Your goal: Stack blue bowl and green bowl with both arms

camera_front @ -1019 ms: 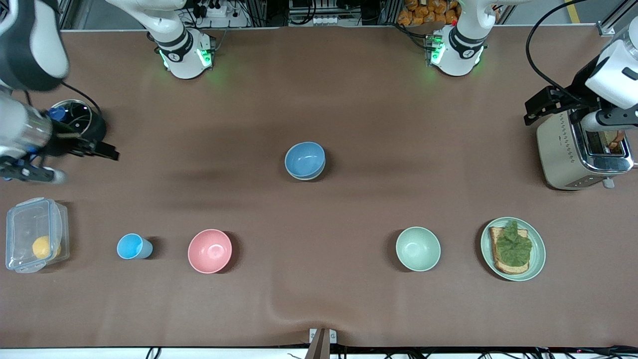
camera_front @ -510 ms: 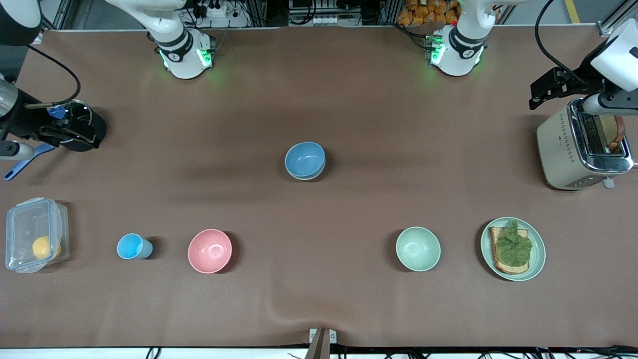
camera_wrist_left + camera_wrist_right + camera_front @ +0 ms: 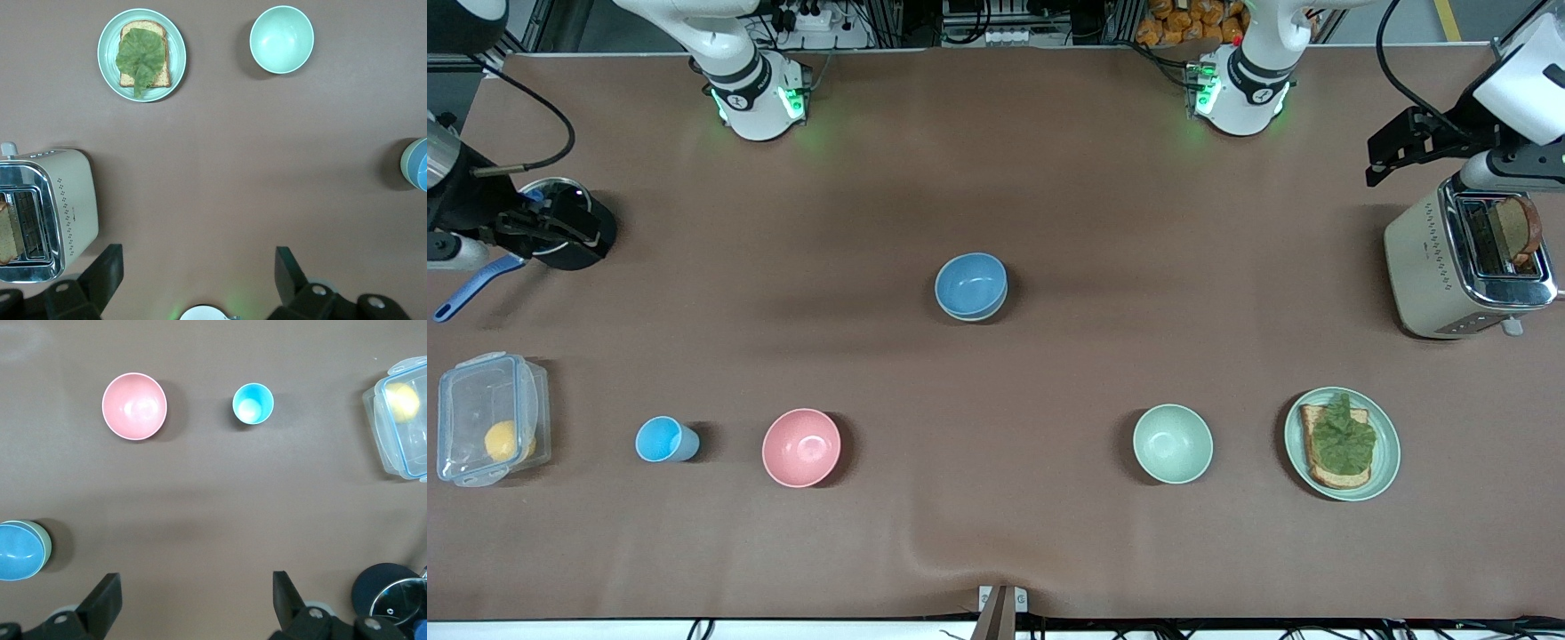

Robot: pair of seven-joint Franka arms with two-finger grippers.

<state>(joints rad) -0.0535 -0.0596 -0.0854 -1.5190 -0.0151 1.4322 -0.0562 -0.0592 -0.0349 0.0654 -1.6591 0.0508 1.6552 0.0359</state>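
Observation:
The blue bowl (image 3: 970, 284) stands at the table's middle, nested in the green bowl (image 3: 45, 545), of which only a thin rim shows around it. The blue bowl also shows in the right wrist view (image 3: 17, 551) and at the edge of the left wrist view (image 3: 420, 175). My left gripper (image 3: 1385, 158) is open and empty, up over the toaster at the left arm's end (image 3: 198, 267). My right gripper (image 3: 576, 228) is open and empty, up over the black pot at the right arm's end (image 3: 197, 590).
A pale mint bowl (image 3: 1173, 443), a plate with toast (image 3: 1383, 462), a pink bowl (image 3: 801, 447), a light-blue cup (image 3: 662, 439) and a clear box (image 3: 480, 391) line the row nearer the camera. A toaster (image 3: 1427, 267) and a black pot (image 3: 596, 244) stand at the ends.
Both arms have drawn back toward their ends of the table. The right gripper moved from beside the pot to over it; a blue utensil handle now shows there. The bowls have not moved.

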